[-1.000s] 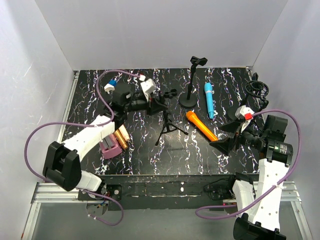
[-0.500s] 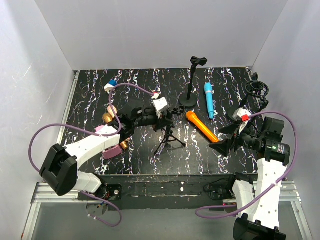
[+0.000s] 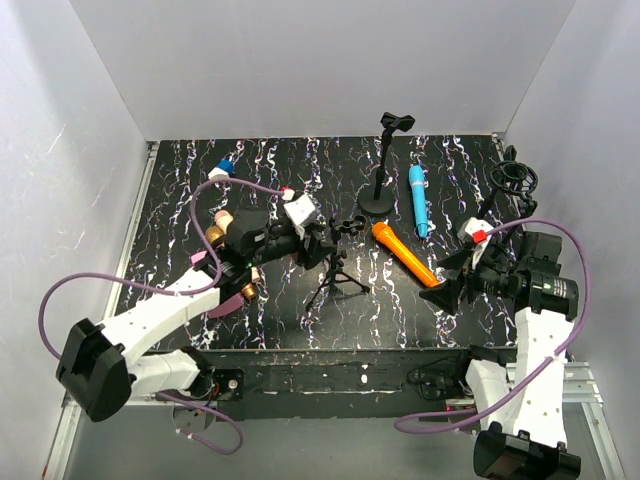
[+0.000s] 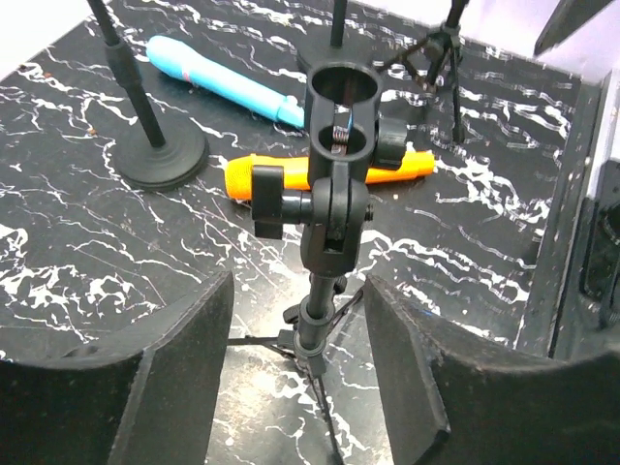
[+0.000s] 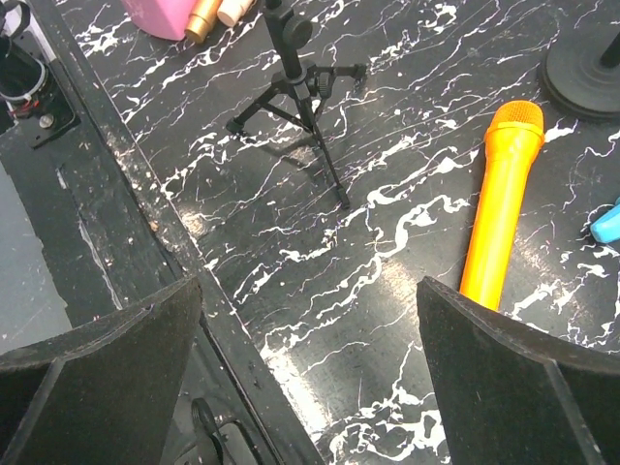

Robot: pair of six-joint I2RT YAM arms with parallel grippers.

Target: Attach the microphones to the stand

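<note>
1. The tripod stand [image 3: 335, 268] is upright mid-table, and the clip [image 3: 347, 223] on top of it is empty. The left gripper [image 3: 322, 246] is at its left side, fingers about half open and holding nothing. Bare tabletop lies near and right of the tripod's legs.
2. The right gripper [image 3: 448, 277] hangs over the near right part of the table, wide apart and empty. The orange microphone [image 3: 403, 252] lies diagonally just beside it, between gripper and tripod.
3. The cyan microphone [image 3: 417, 200] lies far right, pointing near to far, beside the round-base stand [image 3: 378, 200]. The pale pink microphone [image 3: 224, 216] and the golden-brown microphone [image 3: 214, 235] lie at the left, partly under the left arm, next to a flat pink box [image 3: 222, 304].
4. Only the left wrist view shows the tripod's stem standing between the two pads [image 4: 184, 368], clear of both.
5. All three views show the black rail [image 5: 126, 184] at the table's near edge, directly under the right gripper.
6. The table [image 3: 270, 170] is black with white veining. White walls [image 3: 300, 60] close it in on the left, far and right sides.
</note>
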